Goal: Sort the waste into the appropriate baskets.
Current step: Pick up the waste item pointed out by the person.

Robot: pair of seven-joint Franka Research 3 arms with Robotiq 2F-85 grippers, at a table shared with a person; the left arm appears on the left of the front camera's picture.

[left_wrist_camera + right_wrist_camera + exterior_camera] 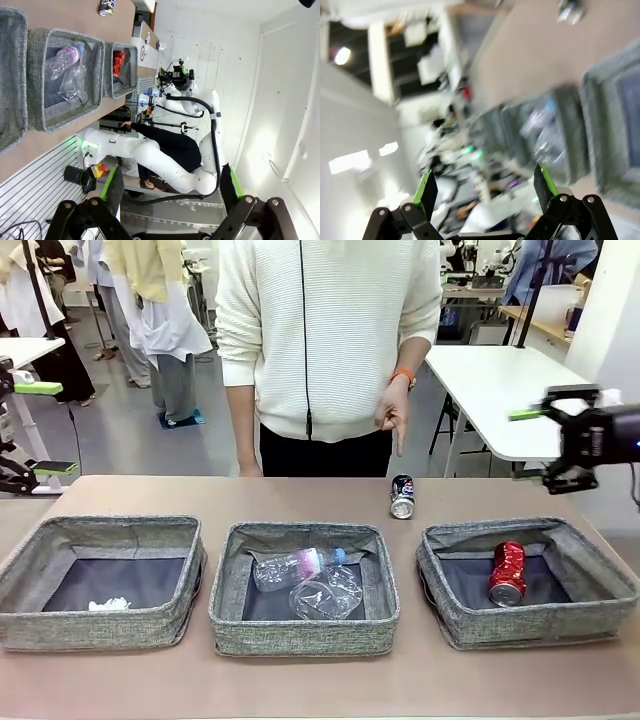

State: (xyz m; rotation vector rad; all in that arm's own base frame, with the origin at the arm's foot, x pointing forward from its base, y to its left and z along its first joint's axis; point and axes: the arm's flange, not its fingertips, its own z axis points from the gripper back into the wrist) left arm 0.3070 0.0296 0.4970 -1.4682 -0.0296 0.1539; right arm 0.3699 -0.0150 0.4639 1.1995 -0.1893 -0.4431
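Note:
Three grey baskets stand in a row. Crumpled white paper [110, 604] lies in the left basket [100, 632]. The middle basket [300, 636] holds a clear bottle [295, 567] and a clear cup [332, 596]. A crushed red can [507, 573] lies in the right basket [545, 625]. A dark can [402, 496] stands on the table behind the baskets, under the person's pointing hand [393, 416]. My left gripper [42, 428] is open, off the table's far left. My right gripper [528, 446] hangs open above the table's right end. Both are empty.
The person stands at the far edge, behind the middle basket. The left wrist view shows the middle basket [37, 75], the red can [118, 60] and the dark can [106, 6]. The right wrist view is blurred. Bare tabletop lies in front of and behind the baskets.

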